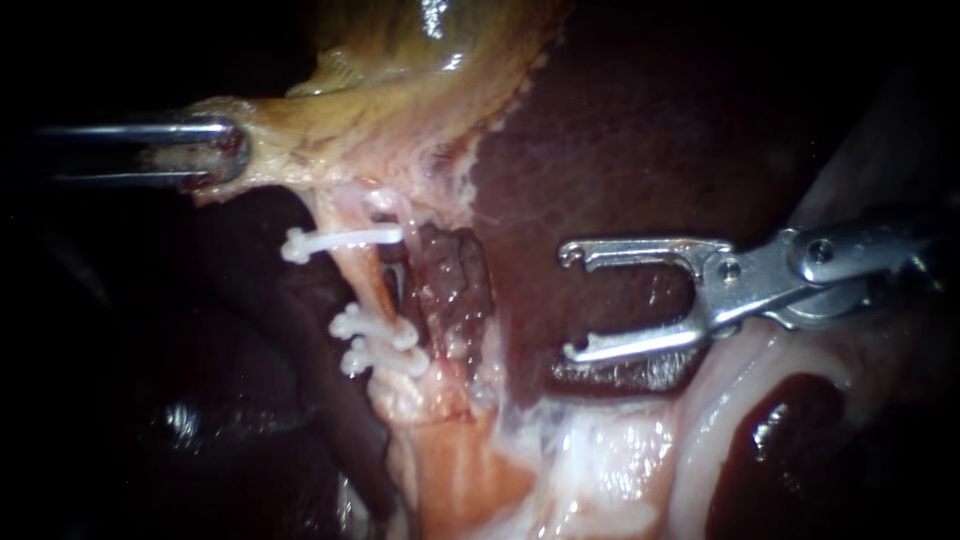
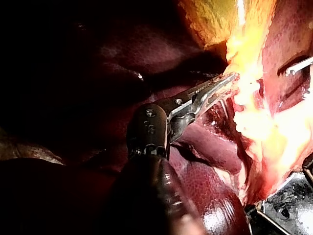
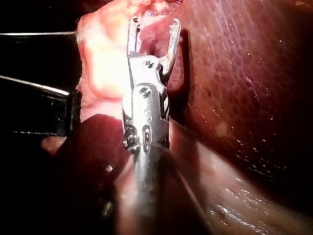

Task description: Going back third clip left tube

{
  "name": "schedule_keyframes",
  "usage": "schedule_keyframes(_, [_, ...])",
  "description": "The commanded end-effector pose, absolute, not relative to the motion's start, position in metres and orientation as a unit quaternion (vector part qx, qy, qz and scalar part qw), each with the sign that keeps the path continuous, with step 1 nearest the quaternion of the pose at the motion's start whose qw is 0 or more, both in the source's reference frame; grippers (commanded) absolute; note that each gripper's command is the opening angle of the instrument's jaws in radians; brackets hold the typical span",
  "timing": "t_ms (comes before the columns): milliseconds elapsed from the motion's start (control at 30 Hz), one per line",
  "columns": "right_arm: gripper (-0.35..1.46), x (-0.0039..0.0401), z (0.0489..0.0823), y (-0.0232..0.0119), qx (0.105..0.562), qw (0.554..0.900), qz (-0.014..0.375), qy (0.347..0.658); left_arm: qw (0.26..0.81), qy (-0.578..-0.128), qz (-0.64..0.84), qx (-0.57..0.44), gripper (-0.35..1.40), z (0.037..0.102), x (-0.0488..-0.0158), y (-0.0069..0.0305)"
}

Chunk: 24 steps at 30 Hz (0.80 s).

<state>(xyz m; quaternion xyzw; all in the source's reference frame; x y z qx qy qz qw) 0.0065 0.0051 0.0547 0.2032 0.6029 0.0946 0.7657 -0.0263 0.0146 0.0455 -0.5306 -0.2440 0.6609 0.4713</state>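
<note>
Endoscope: left instrument [image 1: 228,152] at 10 o'clock is clamped on the gallbladder [image 1: 400,70]. Right instrument [image 1: 568,302] at 3 o'clock gapes wide and empty over the liver [image 1: 620,130]. The tube [image 1: 362,285], near centre, wears three clips [image 1: 345,240]. Left wrist: jaws pinching gallbladder. Right wrist: jaws wide, holding nothing.

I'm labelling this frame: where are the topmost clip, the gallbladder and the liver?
topmost clip [image 1: 350,239]: endoscope view, middle of its white bar.
gallbladder [image 1: 400,60]: endoscope view, yellowish wall.
liver [image 1: 640,140]: endoscope view, bare dark red surface.
</note>
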Motion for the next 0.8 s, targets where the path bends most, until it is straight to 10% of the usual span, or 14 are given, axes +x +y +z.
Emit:
schedule_keyframes(33, [0.50,0.0064,0.0547,0.0050,0.204,0.765,0.094,0.603,0.473,-0.241,0.661,-0.530,-0.35,0.0458,-0.0266,0.0145])
schedule_keyframes(800, [0.50,0.0059,0.0547,0.0050,0.207,0.764,0.092,0.604,0.459,-0.245,0.669,-0.531,-0.35,0.0507,-0.0311,0.0138])
